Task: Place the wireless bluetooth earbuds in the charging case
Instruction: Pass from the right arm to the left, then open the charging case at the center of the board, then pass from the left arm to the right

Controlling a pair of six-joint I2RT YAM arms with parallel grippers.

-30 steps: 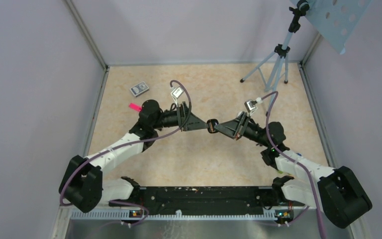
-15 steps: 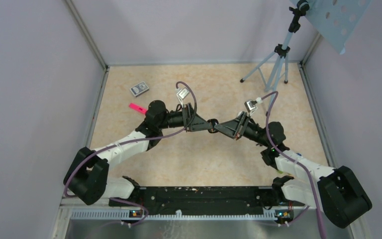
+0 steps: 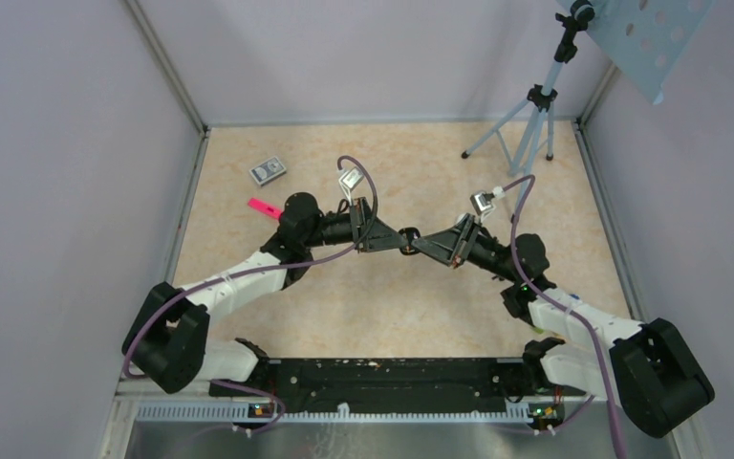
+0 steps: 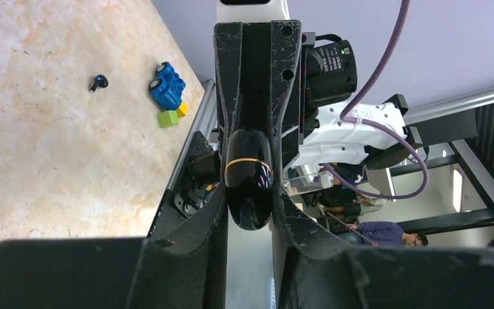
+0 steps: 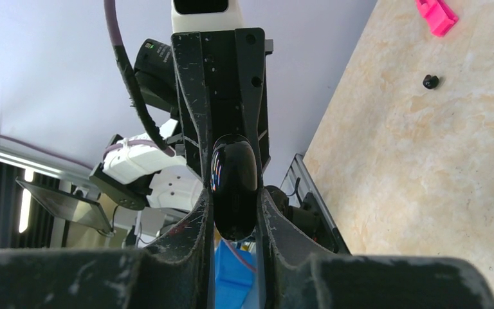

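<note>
Beige marbled tabletop (image 3: 392, 306) w/ grey walls on three sides and a tripod (image 3: 526, 124) at 1 o'clock in the top view. Both arms reach in and meet tip to tip at table centre.

The charging case (image 4: 247, 177) is a glossy black oval w/ a thin gold seam line, held off the surface between the two grippers. Left gripper (image 4: 249, 201) is clamped on one end of it, fingers pressed to both sides. Right gripper (image 5: 233, 207) is clamped on the other end the same way. Each wrist cam shows the opposite gripper's fingers coming in from 12 o'clock onto the case. From the top cam the case is only a dark speck w/ an orange glint.

Left wrist cam only: a small black earbud (image 4: 98, 81) lies on the table, at 9 o'clock of blue toy blocks (image 4: 167, 87), w/ a green block (image 4: 166, 118) just below them.

Right wrist cam only: a second earbud (image 5: 430, 81), at 6 o'clock of a pink clip (image 5: 436, 14). Neither bud is resolvable in the top view.

Top cam also shows a small grey box (image 3: 268, 170) at 11 o'clock of the case, well apart.
</note>
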